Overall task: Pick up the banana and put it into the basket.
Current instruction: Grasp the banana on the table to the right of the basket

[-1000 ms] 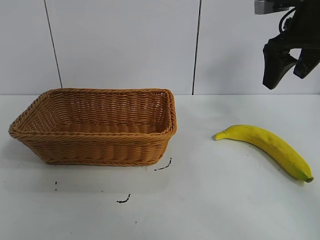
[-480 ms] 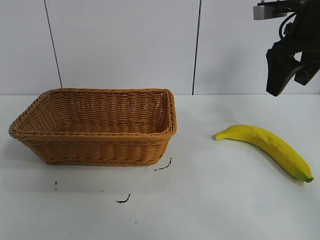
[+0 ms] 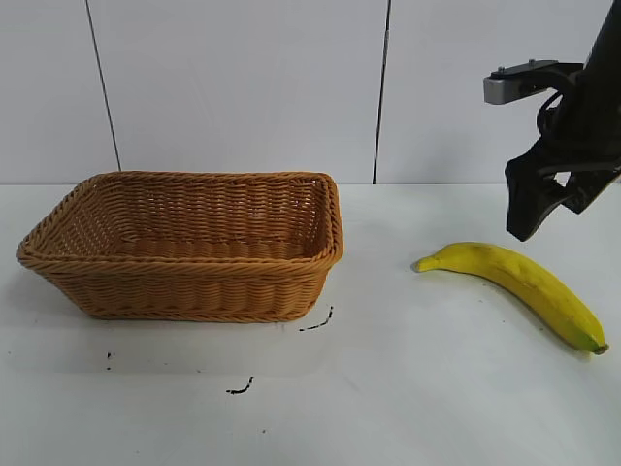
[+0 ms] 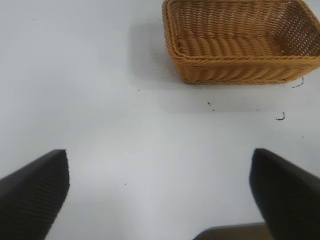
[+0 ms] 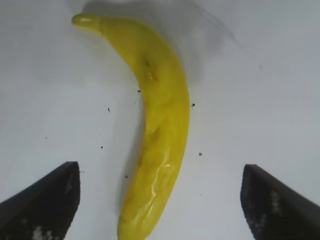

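The yellow banana (image 3: 514, 286) lies flat on the white table, right of the wicker basket (image 3: 184, 243). My right gripper (image 3: 548, 218) hangs open just above the banana's middle, not touching it. In the right wrist view the banana (image 5: 160, 115) runs lengthwise between the two dark fingers (image 5: 45, 200), and the right gripper (image 5: 160, 200) is spread wide on either side of it. The left gripper (image 4: 160, 195) is open over bare table, with the basket (image 4: 235, 75) well away from it. The left arm does not show in the exterior view.
Small black marks (image 3: 315, 323) dot the table in front of the basket. A white panelled wall (image 3: 243, 87) stands behind the table. Bare table (image 3: 388, 388) stretches between the basket and the banana.
My right gripper has come down from the upper right corner toward the banana, still open. Banana and basket have not moved.
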